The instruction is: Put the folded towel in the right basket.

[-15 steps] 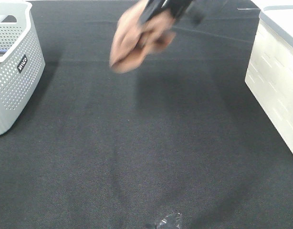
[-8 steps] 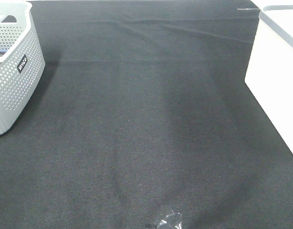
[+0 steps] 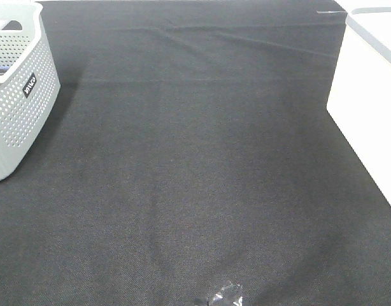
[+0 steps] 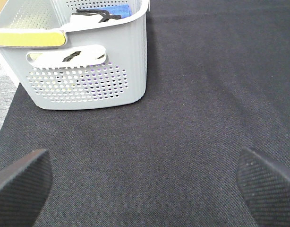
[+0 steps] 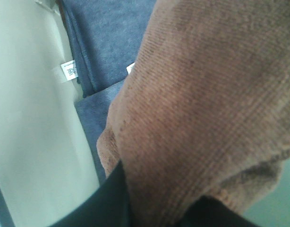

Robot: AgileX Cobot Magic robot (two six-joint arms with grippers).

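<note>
The folded brown towel (image 5: 206,109) fills the right wrist view, close to the camera. My right gripper (image 5: 154,215) is shut on it, with a dark finger (image 5: 112,203) showing at its lower edge. Under the towel lie grey-blue folded cloths (image 5: 107,42) with white labels, beside the cream inner wall (image 5: 31,132) of the right basket. In the exterior view the right basket (image 3: 367,102) stands at the right edge; the towel and both arms are out of that view. My left gripper (image 4: 145,184) is open and empty above the dark mat.
A grey perforated basket (image 3: 17,95) stands at the left edge; in the left wrist view (image 4: 83,71) it holds black and blue items. A dark mat (image 3: 195,166) covers the table. A small crumpled clear scrap (image 3: 224,296) lies at the front edge.
One second ago my right gripper held the brown towel at the top middle of the exterior view. It has since left that view with the towel. The left arm has not moved.
</note>
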